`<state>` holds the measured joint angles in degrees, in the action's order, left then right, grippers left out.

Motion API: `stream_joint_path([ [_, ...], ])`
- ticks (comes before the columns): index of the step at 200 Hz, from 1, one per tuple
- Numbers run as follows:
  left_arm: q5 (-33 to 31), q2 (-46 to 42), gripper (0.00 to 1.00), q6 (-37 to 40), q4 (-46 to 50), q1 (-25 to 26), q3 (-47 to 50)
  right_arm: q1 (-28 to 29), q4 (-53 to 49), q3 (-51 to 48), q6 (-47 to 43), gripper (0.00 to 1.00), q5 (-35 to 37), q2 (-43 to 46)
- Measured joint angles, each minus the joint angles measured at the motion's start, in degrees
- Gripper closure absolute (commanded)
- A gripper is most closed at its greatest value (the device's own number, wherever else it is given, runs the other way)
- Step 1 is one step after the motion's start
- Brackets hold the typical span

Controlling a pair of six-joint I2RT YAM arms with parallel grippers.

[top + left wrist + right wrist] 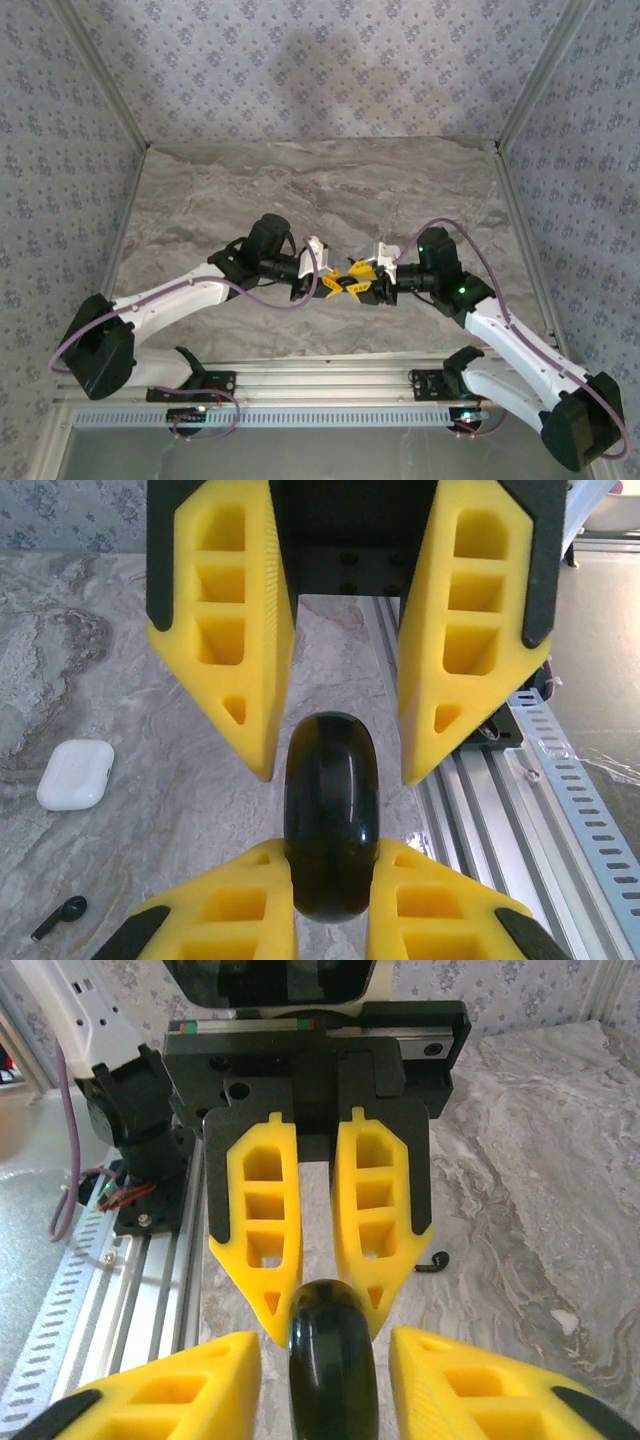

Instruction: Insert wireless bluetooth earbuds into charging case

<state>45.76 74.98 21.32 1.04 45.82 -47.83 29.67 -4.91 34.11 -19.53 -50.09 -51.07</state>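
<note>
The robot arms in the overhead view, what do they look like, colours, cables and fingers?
The left arm and right arm match: white links, black joints and bases, and a purple cable looping along each. Each ends in two yellow wedge-shaped fingers with rectangular cut-outs, backed by black plates. A small green light glows near the right arm's wrist.

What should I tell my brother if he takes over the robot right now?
Left hand: shut on the black case, pinching its sides.
Right hand: open, with a finger on each side of the same case, not touching it.
On the table: the white case, shut, and one black earbud near it.
Done: black case picked up.
Left: probably open the case and put the earbuds in. I can't see inside either case.
</note>
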Motion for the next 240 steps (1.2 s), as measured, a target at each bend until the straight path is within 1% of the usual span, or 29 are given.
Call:
stream_joint_path([
  [28,0.17,0.0,0.83,0.0,0.02,0.0,0.0,-0.15,-0.26,0.33,-0.7,0.8,-0.28,0.02],
  [65,0.17,0.0,0.82,0.0,0.02,0.0,0.0,-0.44,-1.33,0.83,-1.84,0.88,-0.31,0.07],
  [76,0.15,0.0,0.78,-0.02,-0.02,0.0,0.0,-0.57,-1.73,0.94,-2.08,0.89,-0.33,0.11],
  [98,0.11,0.0,0.61,-0.48,-0.37,0.09,0.0,-0.57,-2.34,1.2,-2.51,0.9,-0.35,0.31],
  [106,0.09,0.0,0.58,-0.5,-0.61,0.09,0.0,-0.7,-2.54,1.38,-2.56,0.9,-0.39,0.42],
  [156,-0.11,0.0,0.6,-1.36,-1.01,0.07,0.0,-1.2,-2.45,2.23,-2.56,0.9,-1.46,0.55],
  [206,-0.09,0.0,0.64,-1.53,-1.33,0.07,0.0,-1.2,-1.03,2.38,-2.32,0.9,-2.47,0.04],
  [220,-0.09,0.02,0.67,-1.51,-1.33,0.11,0.0,-1.2,-0.55,2.45,-2.25,0.9,-2.67,-0.33],
  [240,-0.11,0.02,0.73,-1.49,-1.31,0.17,0.0,-1.2,0.15,2.49,-1.92,0.9,-2.78,-0.72],
])
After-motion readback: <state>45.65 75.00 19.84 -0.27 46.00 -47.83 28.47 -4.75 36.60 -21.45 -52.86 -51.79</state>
